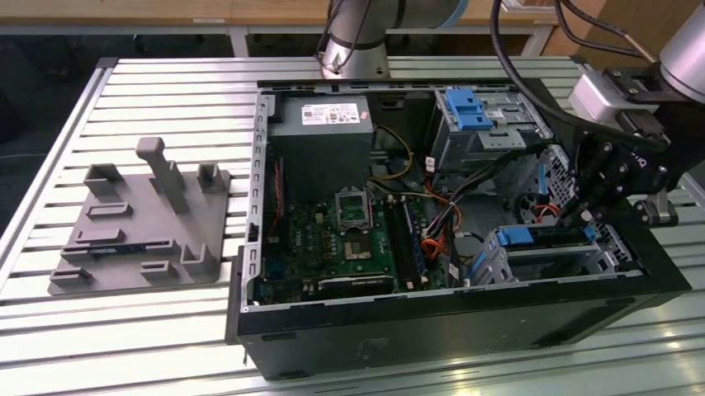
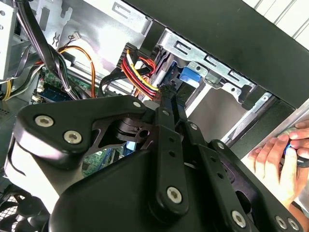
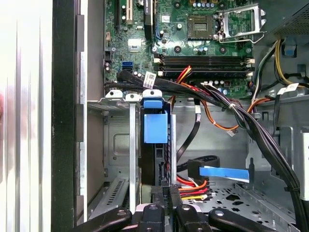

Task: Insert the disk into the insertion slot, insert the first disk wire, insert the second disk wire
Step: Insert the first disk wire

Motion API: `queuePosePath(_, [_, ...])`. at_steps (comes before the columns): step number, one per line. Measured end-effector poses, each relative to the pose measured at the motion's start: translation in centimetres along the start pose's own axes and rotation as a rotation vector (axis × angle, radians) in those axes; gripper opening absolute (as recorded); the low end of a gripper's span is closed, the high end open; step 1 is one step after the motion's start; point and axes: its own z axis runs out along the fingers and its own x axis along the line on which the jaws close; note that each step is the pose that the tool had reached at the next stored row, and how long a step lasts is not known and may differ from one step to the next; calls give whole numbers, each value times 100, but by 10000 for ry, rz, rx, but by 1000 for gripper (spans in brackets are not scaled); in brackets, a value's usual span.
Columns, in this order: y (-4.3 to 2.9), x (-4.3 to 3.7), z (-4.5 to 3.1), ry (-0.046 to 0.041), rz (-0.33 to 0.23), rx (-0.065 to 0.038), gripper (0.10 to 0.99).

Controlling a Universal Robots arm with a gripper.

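The disk [image 1: 542, 237] sits on edge inside the silver insertion slot [image 1: 573, 262] at the exterior view's lower right of the open computer case. Its blue carrier tab [image 3: 155, 126] faces the first wrist view between the slot's walls [image 3: 116, 145]. My gripper [image 3: 167, 189] is at the disk's near end, fingers close together. A red, yellow and black disk wire [image 3: 194, 185] runs right up to the fingertips. In the second wrist view my gripper [image 2: 166, 93] points at the blue carrier [image 2: 189, 76], with the same wire [image 2: 140, 72] beside it. A black wire with a blue label [image 3: 223, 172] lies loose nearby.
The motherboard [image 1: 330, 239], power supply [image 1: 319, 136] and a taller bay with a blue latch [image 1: 471, 109] occupy the case. Cable bundles [image 3: 241, 116] cross above the slot. A grey fixture [image 1: 144, 223] lies on the slatted table. A person's hand [image 2: 273, 164] rests outside the case.
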Motion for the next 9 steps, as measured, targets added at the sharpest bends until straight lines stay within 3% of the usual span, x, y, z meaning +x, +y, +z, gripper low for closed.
queuePosePath(9, [-1, 11, 13, 4, 0, 0, 165])
